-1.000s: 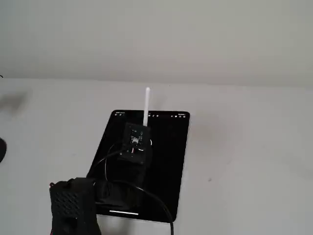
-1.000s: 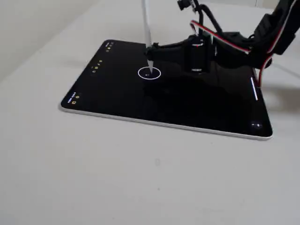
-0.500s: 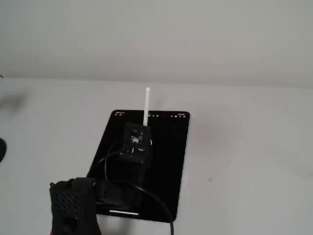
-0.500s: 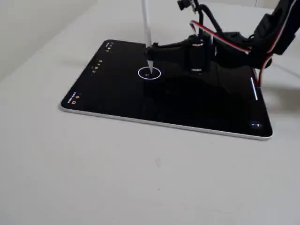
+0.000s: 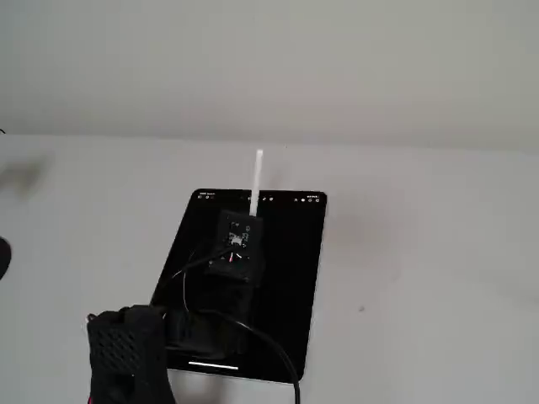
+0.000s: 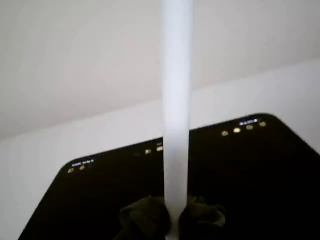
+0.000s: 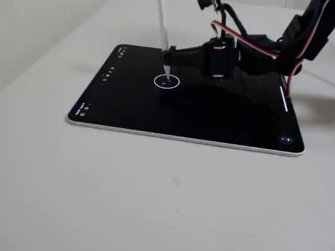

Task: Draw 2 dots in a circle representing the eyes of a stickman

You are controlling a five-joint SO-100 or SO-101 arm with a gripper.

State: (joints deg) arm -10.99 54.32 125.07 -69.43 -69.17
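The circle (image 7: pixel 167 81), toward the tablet's (image 7: pixel 131 112) toolbar edge, shows us one faint speck at most; the gripper (image 7: pixel 172 56), fingers clamped on the stylus (image 7: pixel 163 31), poises its tip inside, second dot outstanding.

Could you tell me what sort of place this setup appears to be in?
Probably a bare tabletop test bench: a plain white table, a black tablet, and the gripper holding a white stylus over it.
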